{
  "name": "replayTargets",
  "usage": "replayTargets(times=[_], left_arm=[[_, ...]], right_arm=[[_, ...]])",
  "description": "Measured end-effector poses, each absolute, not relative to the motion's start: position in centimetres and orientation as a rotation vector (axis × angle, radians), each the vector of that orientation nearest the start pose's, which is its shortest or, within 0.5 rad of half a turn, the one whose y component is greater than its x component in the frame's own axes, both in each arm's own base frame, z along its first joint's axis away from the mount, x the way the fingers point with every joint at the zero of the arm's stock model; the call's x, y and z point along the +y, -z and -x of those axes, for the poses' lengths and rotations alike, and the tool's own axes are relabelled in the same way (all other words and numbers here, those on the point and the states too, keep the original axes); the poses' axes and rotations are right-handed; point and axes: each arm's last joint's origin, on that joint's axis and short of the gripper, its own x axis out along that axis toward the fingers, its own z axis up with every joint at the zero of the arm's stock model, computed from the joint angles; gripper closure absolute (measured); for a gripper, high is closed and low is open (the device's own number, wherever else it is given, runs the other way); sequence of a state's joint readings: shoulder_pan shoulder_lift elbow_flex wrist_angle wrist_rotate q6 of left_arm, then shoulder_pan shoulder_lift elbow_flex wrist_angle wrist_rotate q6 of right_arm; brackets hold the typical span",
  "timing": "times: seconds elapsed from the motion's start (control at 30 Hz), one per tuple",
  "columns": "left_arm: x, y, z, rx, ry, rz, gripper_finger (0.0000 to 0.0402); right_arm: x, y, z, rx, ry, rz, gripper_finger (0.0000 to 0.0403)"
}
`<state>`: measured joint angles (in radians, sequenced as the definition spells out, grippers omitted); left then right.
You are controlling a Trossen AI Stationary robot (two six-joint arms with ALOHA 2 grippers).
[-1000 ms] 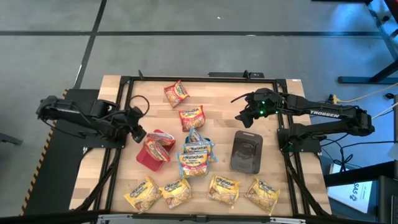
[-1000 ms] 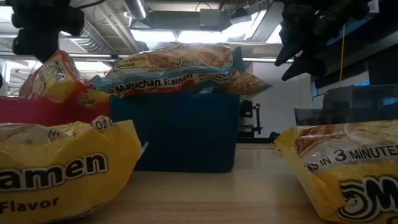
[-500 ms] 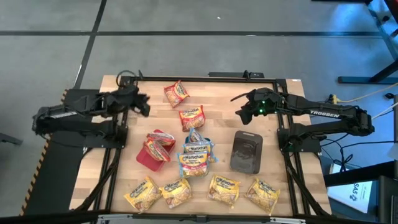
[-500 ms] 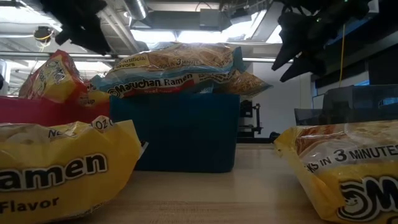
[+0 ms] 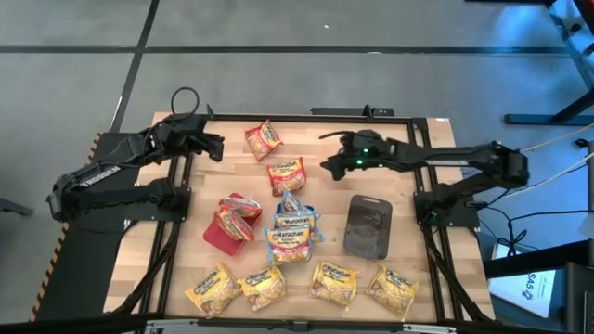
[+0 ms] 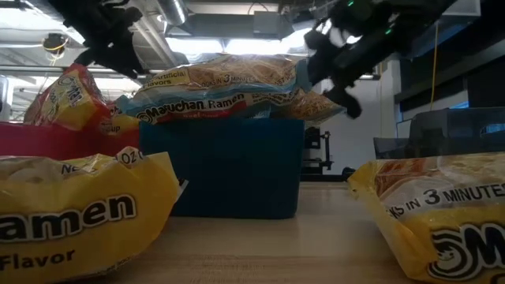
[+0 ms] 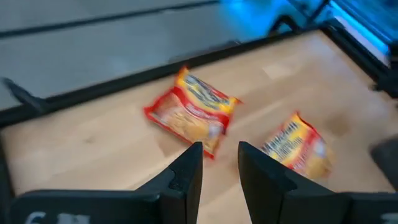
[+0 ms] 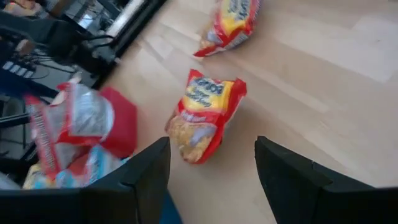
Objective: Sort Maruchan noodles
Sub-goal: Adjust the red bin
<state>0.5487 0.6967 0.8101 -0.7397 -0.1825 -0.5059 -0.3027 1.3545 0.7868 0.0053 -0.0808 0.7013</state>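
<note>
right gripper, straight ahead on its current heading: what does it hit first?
Probably the red ramen packet lying loose on the table between the two arms. The right gripper is open and empty, with that packet centred between its fingers. Depth is unclear, so it may pass above it.

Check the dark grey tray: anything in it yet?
Empty. In the high view the dark grey tray shows only its bare floor, while the red tray and the blue tray already hold Maruchan packets.

Wooden bench (image 5: 232, 176): two red packets (image 5: 263, 140) at far side, four yellow packets (image 5: 215, 289) along near edge, red tray (image 5: 218, 236), blue tray (image 6: 229, 170), dark grey tray (image 5: 368, 226) mid-bench.
</note>
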Motion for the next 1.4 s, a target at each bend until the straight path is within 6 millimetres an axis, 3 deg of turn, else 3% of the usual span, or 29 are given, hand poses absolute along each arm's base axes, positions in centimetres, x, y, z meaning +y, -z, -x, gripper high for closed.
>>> replayTargets(times=[0.37,0.67,0.73,0.83,0.93,1.0,1.1,1.23,1.4], left_arm=[[6.2,-28.4,-9.5,0.706,-0.869,0.736,0.0305],[6.1,-28.4,-9.6,0.709,-0.845,0.746,0.0305],[6.1,-28.3,-9.6,0.711,-0.834,0.758,0.0305],[5.5,-28.1,-9.6,0.775,-0.672,0.858,0.0305],[4.2,-27.4,-8.6,0.965,-0.532,0.989,0.0305],[3.5,-26.9,-7.9,1.097,-0.556,1.009,0.0305],[3.0,-26.6,-7.3,1.188,-0.629,1.035,0.0305],[1.8,-26.4,-6.5,1.229,-0.518,1.137,0.0305],[1.2,-25.2,-7.2,1.270,-0.486,1.140,0.0305]], right_arm=[[-10.5,-23.3,-32.1,0.484,0.408,-0.774,0.0173],[-11.0,-19.7,-34.5,0.696,0.418,-0.825,0.0173],[-11.1,-20.3,-35.0,0.676,0.409,-0.822,0.0173],[-11.4,-21.5,-35.6,0.638,0.406,-0.790,0.0173],[-11.6,-22.9,-36.1,0.619,0.389,-0.755,0.0173],[-11.7,-23.7,-36.4,0.603,0.375,-0.732,0.0173],[-11.7,-24.1,-36.5,0.603,0.363,-0.727,0.0173],[-11.6,-24.2,-36.4,0.638,0.372,-0.734,0.0173],[-11.5,-23.7,-35.9,0.717,0.390,-0.739,0.0173]])
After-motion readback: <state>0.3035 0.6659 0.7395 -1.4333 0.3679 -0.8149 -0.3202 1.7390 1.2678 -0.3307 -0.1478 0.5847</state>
